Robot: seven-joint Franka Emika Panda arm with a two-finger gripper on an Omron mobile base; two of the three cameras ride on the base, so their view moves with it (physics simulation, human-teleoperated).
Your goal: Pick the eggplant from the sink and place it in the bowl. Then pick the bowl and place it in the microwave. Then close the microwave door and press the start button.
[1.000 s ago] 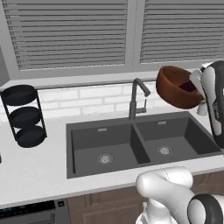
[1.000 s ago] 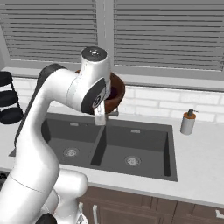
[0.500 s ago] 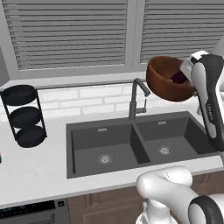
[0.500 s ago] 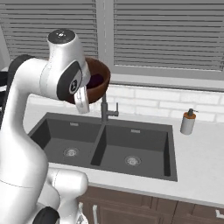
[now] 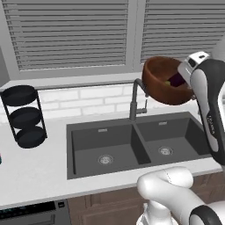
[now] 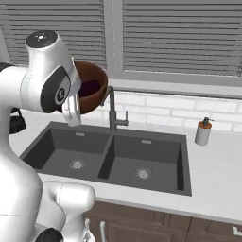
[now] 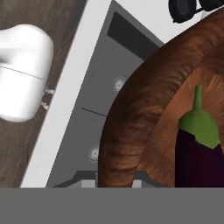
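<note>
While the arm holds the bowl (image 5: 163,81) in the air above the sink (image 5: 136,143), the bowl tilts with its opening toward the left base camera. The jaws stand narrowly apart and are clamped on the bowl's wall at the rim; the gripper (image 5: 186,74) sits at the bowl's right side in the left base view. The eggplant (image 7: 199,151) lies inside the bowl against the inner wall, green stem cap uppermost in the hand view. The bowl hangs high and well in front of the faucet (image 5: 137,99), nearer the base cameras. Both sink basins lie below. A black tiered rack (image 5: 23,115) stands at the bench's left end; a soap dispenser (image 6: 203,131) stands right of the sink.
</note>
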